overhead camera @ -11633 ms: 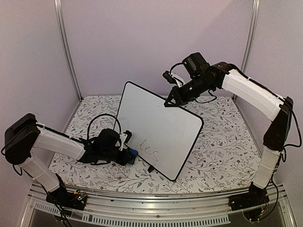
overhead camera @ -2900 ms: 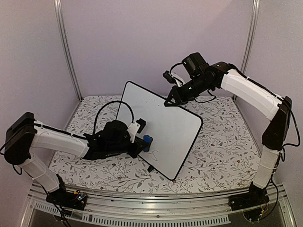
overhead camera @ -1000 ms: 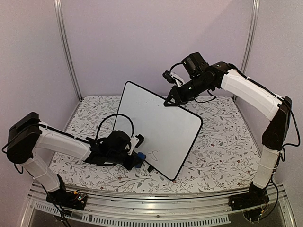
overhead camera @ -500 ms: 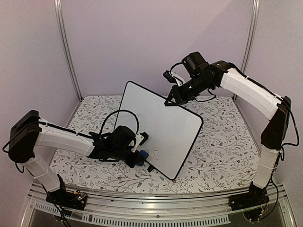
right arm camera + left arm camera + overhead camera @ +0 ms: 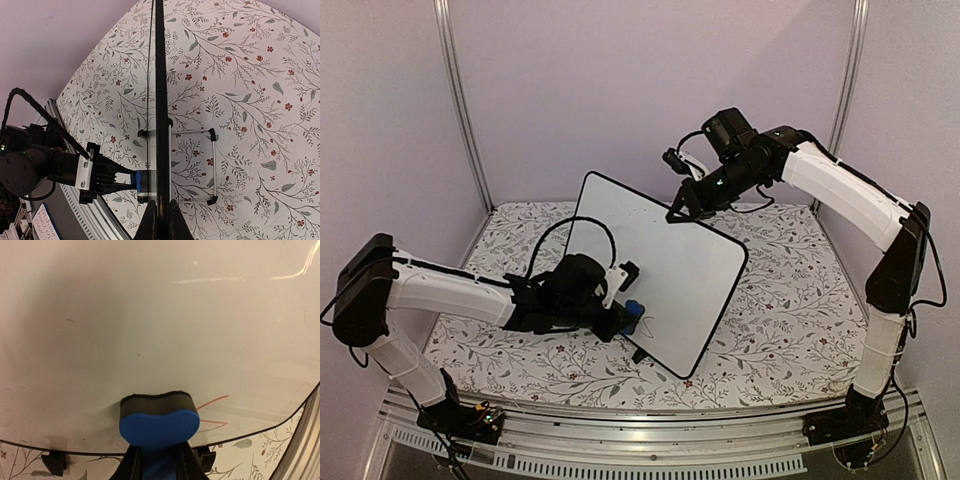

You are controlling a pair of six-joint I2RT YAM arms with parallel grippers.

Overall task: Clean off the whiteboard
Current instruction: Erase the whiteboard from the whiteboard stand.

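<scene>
Plain lilac walls (image 5: 620,90) all round, and a tabletop (image 5: 790,300) covered in a leafy floral print. The whiteboard (image 5: 670,260) stands about mid-tabletop, propped up on edge and leaning back, with its lowest corner pointing at the near edge. The right gripper (image 5: 677,213) comes in from the far right corner and is clamped shut on the board's top rim, black edge pinched between the fingers in the wrist view. The left gripper (image 5: 619,319) reaches in from the near left and has its fingers closed on a blue eraser (image 5: 159,421), dark felt side pressed flat against the board, low down near the bottom rim. Just right of the eraser there's a couple of thin reddish strokes (image 5: 212,412) on the white. Small black feet (image 5: 55,460) under the rim, and a wire stand (image 5: 214,165) behind.
</scene>
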